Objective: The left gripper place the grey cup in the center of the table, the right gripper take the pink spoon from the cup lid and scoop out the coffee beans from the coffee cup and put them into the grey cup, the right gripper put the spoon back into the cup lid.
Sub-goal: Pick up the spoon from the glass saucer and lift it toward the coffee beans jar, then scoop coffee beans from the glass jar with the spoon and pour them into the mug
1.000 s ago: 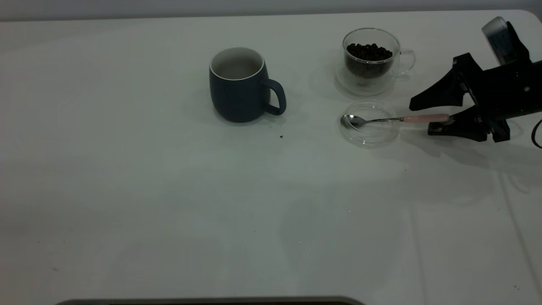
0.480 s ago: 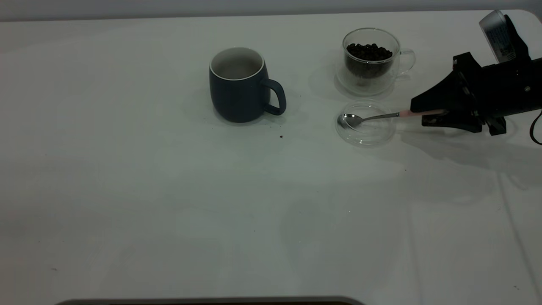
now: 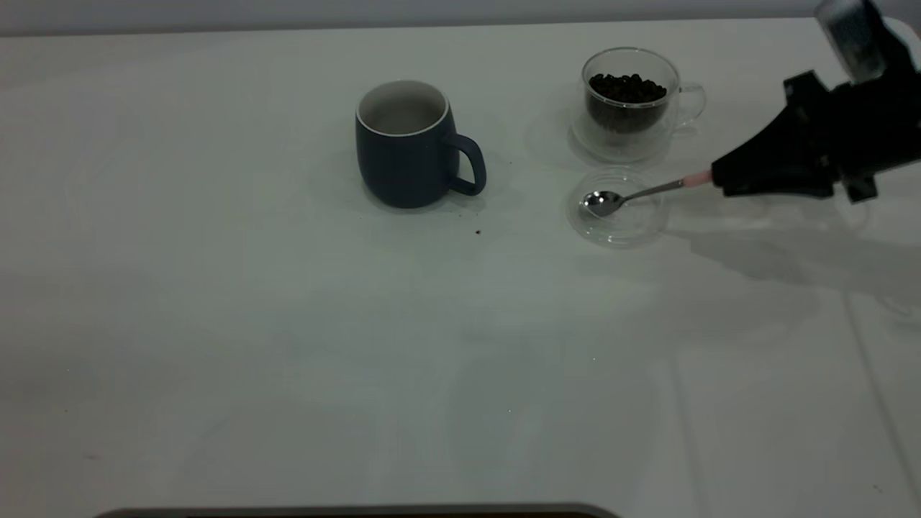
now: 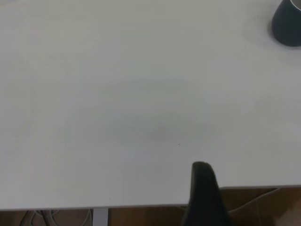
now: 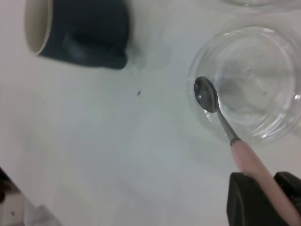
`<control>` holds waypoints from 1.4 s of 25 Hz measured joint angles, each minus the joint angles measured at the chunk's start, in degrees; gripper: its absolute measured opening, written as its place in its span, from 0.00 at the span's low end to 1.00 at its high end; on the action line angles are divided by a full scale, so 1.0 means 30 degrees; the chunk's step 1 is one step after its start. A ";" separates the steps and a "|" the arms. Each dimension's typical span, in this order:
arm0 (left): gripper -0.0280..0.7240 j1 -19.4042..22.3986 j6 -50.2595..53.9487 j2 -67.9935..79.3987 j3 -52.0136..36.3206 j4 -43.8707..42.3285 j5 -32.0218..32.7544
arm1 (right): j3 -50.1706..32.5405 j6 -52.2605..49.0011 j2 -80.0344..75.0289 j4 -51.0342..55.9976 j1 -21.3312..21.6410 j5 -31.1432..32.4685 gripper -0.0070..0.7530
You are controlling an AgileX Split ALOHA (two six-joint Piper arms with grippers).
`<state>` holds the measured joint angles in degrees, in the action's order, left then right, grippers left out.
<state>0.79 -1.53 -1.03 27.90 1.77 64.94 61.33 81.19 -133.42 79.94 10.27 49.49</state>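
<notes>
Exterior view: right gripper (image 3: 719,178) clamps pink spoon (image 3: 633,195) (bowl over cup lid (image 3: 614,229)).

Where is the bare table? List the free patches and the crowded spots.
Free: the white tabletop left of and in front of the dark blue-grey ceramic mug. Crowded: far right, around the clear glass bean cup, glass lid and right end effector.

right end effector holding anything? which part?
Yes: the right end effector is shut on the spoon, gripping its pink handle; the bowl is over the lid.
</notes>
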 joint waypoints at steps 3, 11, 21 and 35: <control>0.79 0.0000 0.0000 0.0000 0.0000 0.0000 0.0000 | 0.0000 -0.1220 0.1644 -0.1507 0.0000 0.0000 0.15; 0.79 0.0000 0.0000 0.0000 0.0000 0.0000 0.0000 | 0.0047 -0.0109 0.4586 0.1037 0.0000 -0.2339 0.15; 0.79 0.0000 -0.0017 0.0000 0.0000 0.0019 0.0000 | 0.2347 -0.0718 0.3578 0.0008 0.0000 -0.3953 0.15; 0.79 0.0000 -0.0035 0.0000 0.0000 0.0019 0.0000 | 0.2378 0.0416 0.2250 0.1617 -0.1168 -0.5357 0.15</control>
<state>0.79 -1.64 -1.03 27.90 1.83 64.94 68.47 82.44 -126.67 84.79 6.76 33.42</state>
